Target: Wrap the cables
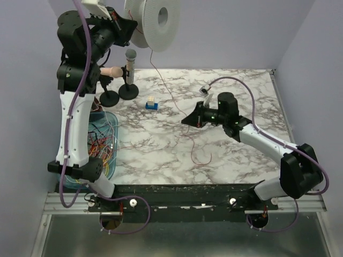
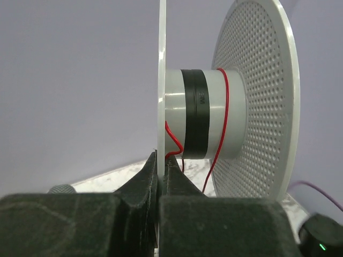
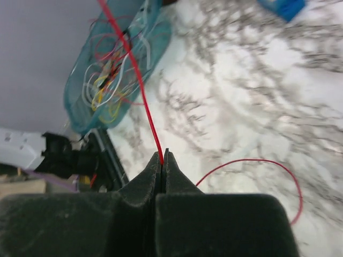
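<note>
My left gripper (image 2: 161, 160) is shut on the thin near flange of a pale grey spool (image 1: 154, 21), held high at the back left. A red cable (image 1: 163, 80) is looped once round the spool's hub (image 2: 225, 112) and hangs down across the table. My right gripper (image 3: 163, 156) is shut on that red cable (image 3: 140, 85) above the table's middle (image 1: 187, 119). The cable's free end curls on the marble (image 1: 201, 155) and shows in the right wrist view (image 3: 257, 163). More cables, red, yellow and white, lie tangled in a teal bin (image 1: 102, 142).
A microphone on a black round stand (image 1: 129, 72) and a second black stand (image 1: 109, 97) are at the back left. A small blue and white block (image 1: 151, 104) lies beside them. The teal bin (image 3: 86, 115) sits at the table's left edge.
</note>
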Robot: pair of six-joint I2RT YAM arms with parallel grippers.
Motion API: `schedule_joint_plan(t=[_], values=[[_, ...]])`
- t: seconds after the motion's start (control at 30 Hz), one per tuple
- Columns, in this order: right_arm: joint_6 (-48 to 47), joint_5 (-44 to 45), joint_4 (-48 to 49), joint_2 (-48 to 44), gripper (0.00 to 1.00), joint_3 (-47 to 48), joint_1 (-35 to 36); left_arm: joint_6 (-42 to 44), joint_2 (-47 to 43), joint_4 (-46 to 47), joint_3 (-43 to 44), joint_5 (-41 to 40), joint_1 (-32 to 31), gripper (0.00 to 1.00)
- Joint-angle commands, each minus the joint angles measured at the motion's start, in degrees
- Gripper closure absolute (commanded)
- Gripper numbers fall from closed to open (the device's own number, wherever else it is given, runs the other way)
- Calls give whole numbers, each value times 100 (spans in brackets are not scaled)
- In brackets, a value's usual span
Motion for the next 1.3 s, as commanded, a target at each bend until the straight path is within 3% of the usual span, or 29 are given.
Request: schedule_joint_plan(t=[0.0, 0.13, 0.33, 0.43, 0.53, 0.77, 0.87, 1.07, 1.27], values=[[332, 725, 671, -241, 99, -212, -767, -79, -953, -134, -376, 1589, -35, 100], [78, 955, 514, -513, 99, -72, -1470, 463, -1481, -835, -1598, 2638, -193, 100], [-897, 1121, -837, -751, 99, 1217, -1920, 3080, -1860, -2838, -2532, 2648, -860, 100], [-1407, 1130, -1559, -812, 99, 1877, -1929, 4163, -1939, -3588, -2935, 2245, -1369, 100], [-1654, 877, -1999, -900, 99, 2326, -1920, 4534, -2080, -3441, -3620, 1174, -1862, 100], [-1462, 278, -2571, -988, 99, 2705, -1753, 4403, -1896, -1877, -4860, -971, -2451, 100], [-1093, -63, -2493, -1085, 99, 2811, -1727, 4307, -1606, -1358, -5037, -1508, -2645, 100], [295, -847, -1781, -1024, 99, 2934, -1552, 3587, -903, -585, -4854, -1782, -2690, 100], [1165, -1084, -747, -778, 99, 2627, -691, 2498, -332, 145, -4169, -1879, -2479, 100]])
